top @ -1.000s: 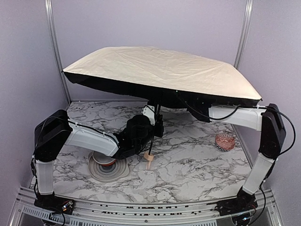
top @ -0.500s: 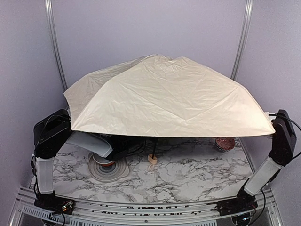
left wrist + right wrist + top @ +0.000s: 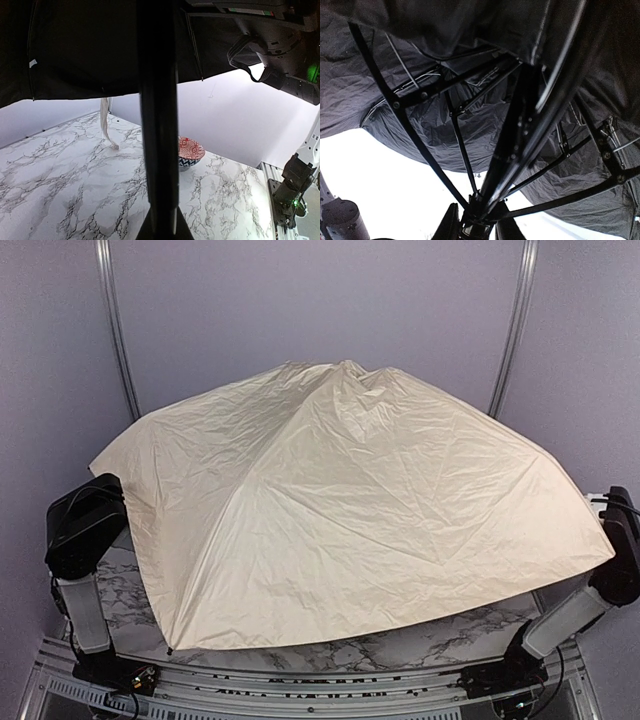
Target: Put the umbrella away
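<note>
One umbrella point(image 3: 350, 520): cream canopy slack and sagging, tented over most of the table, rim low at the front edge; not folded, not put away.
shaft point(image 3: 157, 125): thin, black, runs straight up the middle of the left wrist view into the black lining point(image 3: 80, 45).
ribs point(image 3: 420, 95): black struts fan out from the hub point(image 3: 476, 220) low in the right wrist view, angled inward, partly folded.
left gripper point(image 3: 160, 227): fingers either side of shaft at bottom edge, looks clamped on it; likely steadying the umbrella while the other end is worked.
right gripper point(image 3: 476, 231): fingers flank hub, appears closed on it; likely placed there to slide it and collapse the canopy.
top view: both grippers hidden under fabric; only left arm point(image 3: 80, 530) and right arm point(image 3: 600, 580) show.
strap point(image 3: 106, 125): cream strip hanging from canopy edge, over table.
bowl point(image 3: 190, 150): red-patterned, on marble table point(image 3: 60, 190), beyond shaft, apart from it.
stage: judged mid-collapse; folding and stowing not yet done.
risk: loose fabric could snag arms or sweep bowl.
</note>
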Controlling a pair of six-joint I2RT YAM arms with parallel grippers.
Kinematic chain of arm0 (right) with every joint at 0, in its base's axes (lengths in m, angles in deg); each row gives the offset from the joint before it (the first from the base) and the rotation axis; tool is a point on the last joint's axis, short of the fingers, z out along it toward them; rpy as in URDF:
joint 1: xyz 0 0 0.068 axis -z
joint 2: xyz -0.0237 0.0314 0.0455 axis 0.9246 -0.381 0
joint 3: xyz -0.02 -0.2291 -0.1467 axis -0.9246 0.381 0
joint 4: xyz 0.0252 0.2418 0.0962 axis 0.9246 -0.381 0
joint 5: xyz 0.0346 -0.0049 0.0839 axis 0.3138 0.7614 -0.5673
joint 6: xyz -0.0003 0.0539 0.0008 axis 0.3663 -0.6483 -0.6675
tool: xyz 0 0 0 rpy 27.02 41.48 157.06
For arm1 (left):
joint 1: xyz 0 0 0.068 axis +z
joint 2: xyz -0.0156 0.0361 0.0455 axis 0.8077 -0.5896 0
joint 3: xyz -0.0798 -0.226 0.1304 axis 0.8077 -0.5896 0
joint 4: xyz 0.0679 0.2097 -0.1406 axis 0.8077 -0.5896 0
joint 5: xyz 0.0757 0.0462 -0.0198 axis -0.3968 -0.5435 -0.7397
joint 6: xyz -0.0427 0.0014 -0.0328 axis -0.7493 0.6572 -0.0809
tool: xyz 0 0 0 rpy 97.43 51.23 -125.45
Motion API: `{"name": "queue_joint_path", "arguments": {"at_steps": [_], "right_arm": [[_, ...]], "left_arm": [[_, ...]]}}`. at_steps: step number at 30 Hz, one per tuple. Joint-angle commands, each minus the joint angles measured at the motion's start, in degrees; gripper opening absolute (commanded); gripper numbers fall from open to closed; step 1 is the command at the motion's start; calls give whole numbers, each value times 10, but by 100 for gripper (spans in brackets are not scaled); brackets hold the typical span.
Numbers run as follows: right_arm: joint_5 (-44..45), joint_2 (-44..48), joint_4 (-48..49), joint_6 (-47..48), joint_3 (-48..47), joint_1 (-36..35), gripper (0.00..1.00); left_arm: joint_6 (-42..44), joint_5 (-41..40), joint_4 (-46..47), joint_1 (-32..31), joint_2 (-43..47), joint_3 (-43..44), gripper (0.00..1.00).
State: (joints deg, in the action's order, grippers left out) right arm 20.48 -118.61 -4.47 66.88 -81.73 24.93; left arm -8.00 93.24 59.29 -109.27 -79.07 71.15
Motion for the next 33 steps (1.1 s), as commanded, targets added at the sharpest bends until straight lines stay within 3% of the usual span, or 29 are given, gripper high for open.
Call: {"name": "queue_joint_path", "arguments": {"at_steps": [1, 17, 28, 33], "right_arm": [[-48, -27, -171, 55, 59, -13, 9], [8, -58, -109, 4, 134, -23, 10], [49, -65, -121, 8, 160, -38, 11], [73, -69, -130, 14, 163, -50, 12]], "left_arm": [[51, 18, 144, 12, 89, 27, 0], [56, 5, 168, -5, 50, 79, 0], [39, 9, 170, 7, 42, 94, 0], [37, -13, 129, 8, 41, 119, 0]]}}
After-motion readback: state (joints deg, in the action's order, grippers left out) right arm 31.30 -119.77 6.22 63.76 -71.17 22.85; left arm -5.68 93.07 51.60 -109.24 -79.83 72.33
